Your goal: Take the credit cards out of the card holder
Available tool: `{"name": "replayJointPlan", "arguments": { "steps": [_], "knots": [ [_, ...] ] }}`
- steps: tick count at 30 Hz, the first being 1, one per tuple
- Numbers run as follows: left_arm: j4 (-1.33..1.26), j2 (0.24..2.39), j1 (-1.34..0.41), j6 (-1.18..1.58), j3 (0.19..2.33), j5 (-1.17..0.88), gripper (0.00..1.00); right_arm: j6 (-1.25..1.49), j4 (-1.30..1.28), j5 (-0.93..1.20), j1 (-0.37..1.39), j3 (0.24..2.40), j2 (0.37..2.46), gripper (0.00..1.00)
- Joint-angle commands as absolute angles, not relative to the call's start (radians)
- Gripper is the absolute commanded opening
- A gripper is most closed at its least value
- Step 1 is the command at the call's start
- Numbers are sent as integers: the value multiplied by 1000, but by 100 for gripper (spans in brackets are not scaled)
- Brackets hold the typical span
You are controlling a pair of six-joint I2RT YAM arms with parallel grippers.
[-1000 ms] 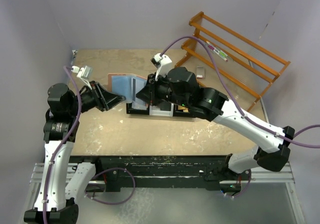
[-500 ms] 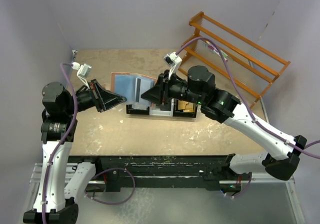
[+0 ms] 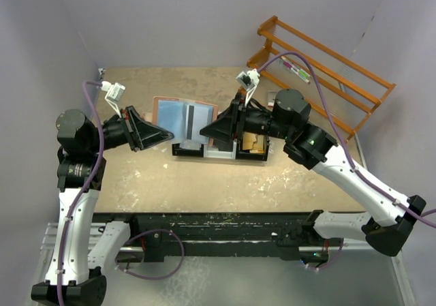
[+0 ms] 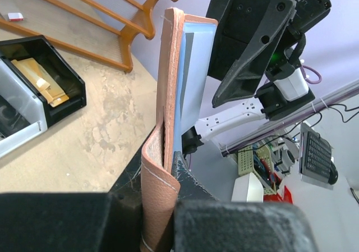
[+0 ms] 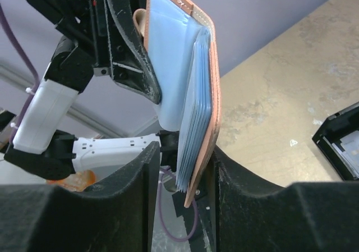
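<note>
From above, the card holder (image 3: pixel 182 118) has its near left corner hidden behind the left gripper (image 3: pixel 167 137) and part of its right edge behind the right gripper (image 3: pixel 204 130). In the left wrist view its lower end runs off the bottom edge between blurred jaws; the credit cards (image 5: pixel 193 128) sit too tightly to count

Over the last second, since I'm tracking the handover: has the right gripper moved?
Yes. In the top view the right gripper has drawn back rightward, toward the wooden rack, which stays fixed.

Clamps the card holder (image 3: pixel 172 115) tight in the left gripper (image 3: pixel 165 137), straddles its opposite edge with the right gripper (image 3: pixel 206 130), jaws parted, both arms reaching inward over the worktop's (image 3: pixel 238 183) middle.
</note>
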State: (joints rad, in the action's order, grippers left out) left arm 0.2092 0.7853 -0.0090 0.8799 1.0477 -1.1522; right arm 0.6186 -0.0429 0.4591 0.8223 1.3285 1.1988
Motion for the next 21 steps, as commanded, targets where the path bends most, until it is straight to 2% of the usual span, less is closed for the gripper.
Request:
{"name": "replayJointPlan", "arguments": {
  "steps": [1,11,21],
  "knots": [
    [131,780,-11,913,1062,-1180,0,645,69,557,805,1306,1156,39],
    [117,786,-11,928,1070,-1180,0,675,113,613,776,1267,1135,34],
    [115,793,-11,927,1075,-1190,0,687,141,638,770,1269,1147,19]
  ]
}}
